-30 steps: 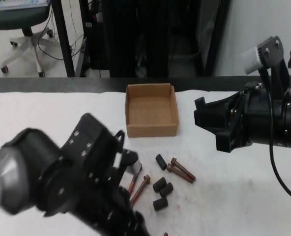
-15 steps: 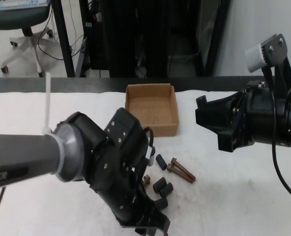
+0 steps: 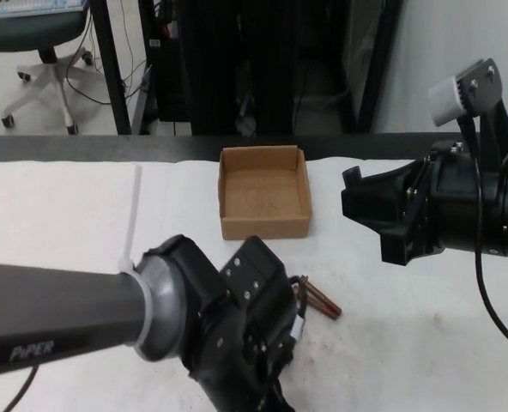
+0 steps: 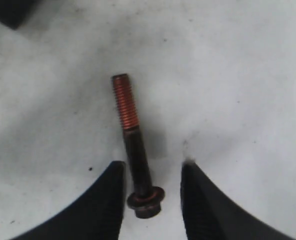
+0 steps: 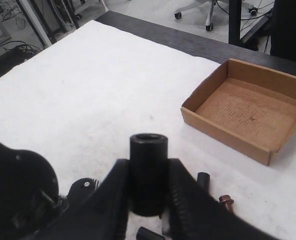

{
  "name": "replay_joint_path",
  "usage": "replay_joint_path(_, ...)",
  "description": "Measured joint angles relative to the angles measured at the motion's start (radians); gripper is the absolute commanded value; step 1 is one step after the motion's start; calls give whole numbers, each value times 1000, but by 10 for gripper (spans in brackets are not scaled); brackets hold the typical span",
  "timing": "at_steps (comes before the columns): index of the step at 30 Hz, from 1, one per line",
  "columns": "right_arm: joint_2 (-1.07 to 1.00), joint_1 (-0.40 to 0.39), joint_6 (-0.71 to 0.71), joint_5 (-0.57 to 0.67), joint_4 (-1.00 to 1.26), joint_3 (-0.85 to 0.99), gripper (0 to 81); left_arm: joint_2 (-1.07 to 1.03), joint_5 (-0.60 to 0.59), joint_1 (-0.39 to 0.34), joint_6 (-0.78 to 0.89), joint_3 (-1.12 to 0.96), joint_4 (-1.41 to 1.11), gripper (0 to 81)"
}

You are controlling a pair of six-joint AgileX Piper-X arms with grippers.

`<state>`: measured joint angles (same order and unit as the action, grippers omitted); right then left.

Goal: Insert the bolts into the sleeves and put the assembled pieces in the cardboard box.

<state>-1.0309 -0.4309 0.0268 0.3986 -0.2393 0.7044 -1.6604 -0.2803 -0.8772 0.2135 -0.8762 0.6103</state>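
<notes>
A copper-coloured bolt [image 4: 133, 145] lies flat on the white cloth. My left gripper [image 4: 153, 164] is open just above it, one finger on each side of the bolt's flanged head. In the high view the left arm [image 3: 237, 335] hangs low over the pile of parts and hides most of it; two bolts [image 3: 318, 298] stick out beside it. My right gripper [image 5: 148, 169] is shut on a black sleeve [image 5: 148, 150], held upright above the bench with its bore facing up. The cardboard box [image 3: 264, 202] sits open behind the pile.
Loose black sleeves [image 5: 203, 180] and a bolt head [image 5: 226, 201] lie below the right gripper. The right arm [image 3: 426, 215] hovers at the right of the box. The white cloth [image 3: 65, 215] covers the bench; a dark strip runs along its back edge.
The left arm has swung to the right and down over the pile, now covering the sleeves and bolts that showed before. The right arm has stayed put.
</notes>
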Motion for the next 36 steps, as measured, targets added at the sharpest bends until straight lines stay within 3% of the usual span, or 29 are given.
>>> replay_joint_path(15,0,0,2,-2,0,0,8,-55,30,-10,59,-14,-41,343)
replay_joint_path(17,0,0,2,-2,0,0,8,-56,28,-10,59,-15,-39,282)
replay_joint_path(18,0,0,2,-2,0,0,8,-56,28,-10,59,-15,-38,224)
replay_joint_path(20,0,0,2,-2,0,0,8,-59,33,-8,40,-15,-36,13)
replay_joint_path(21,0,0,2,-2,0,0,8,-59,34,-8,23,-15,-36,3)
replay_joint_path(29,0,0,2,-2,0,0,8,-47,80,-10,-86,-15,-17,3)
replay_joint_path(36,0,0,2,-2,0,0,8,46,303,1,-95,-8,57,3)
